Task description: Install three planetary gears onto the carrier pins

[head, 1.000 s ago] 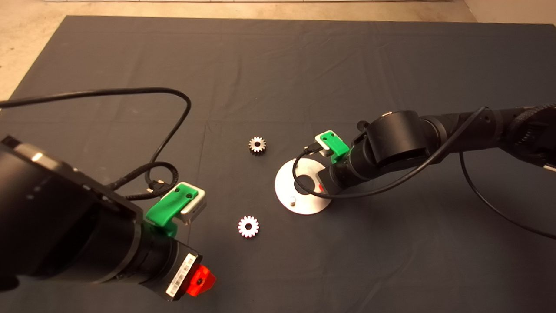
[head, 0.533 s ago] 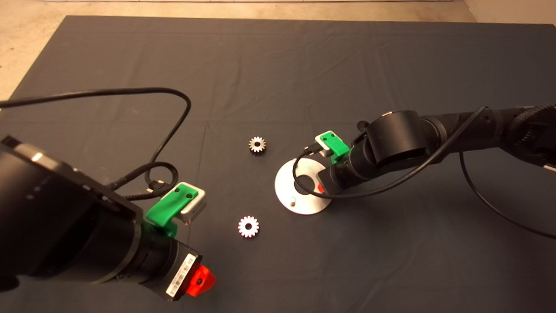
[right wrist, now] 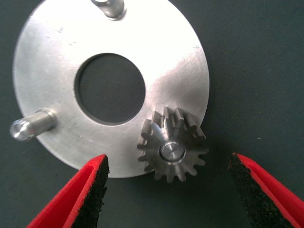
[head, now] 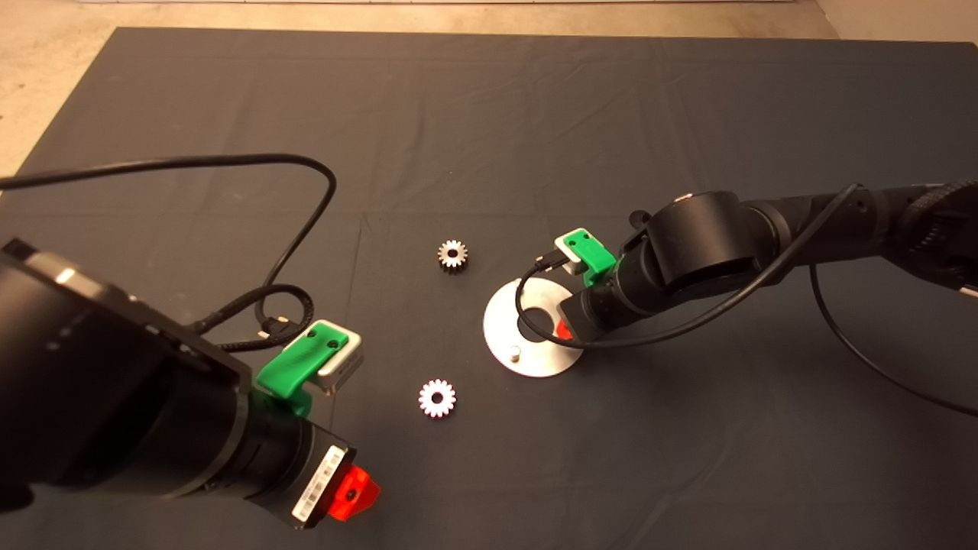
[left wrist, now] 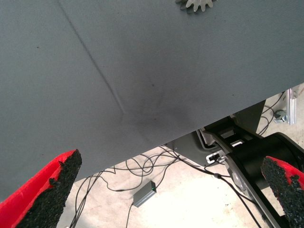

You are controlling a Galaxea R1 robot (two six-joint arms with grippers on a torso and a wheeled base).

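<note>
Right wrist view: right gripper (right wrist: 168, 190) wide open, empty, straddling pinned gear (right wrist: 172, 150).

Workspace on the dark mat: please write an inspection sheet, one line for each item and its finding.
Surface: dark mat, creased.
Job's things: carrier disc holds one gear seated on a pin; two pins bare; two loose gears and lie on the mat, apart from the disc.
Clutter: nothing seen.
Grippers: right gripper above the seated gear, fingers open, not touching it; left gripper open at the mat's near edge.
Cables: black cable loops over the mat by the left arm; another along the right arm.
Surroundings: pale floor; wires below the mat edge.
</note>
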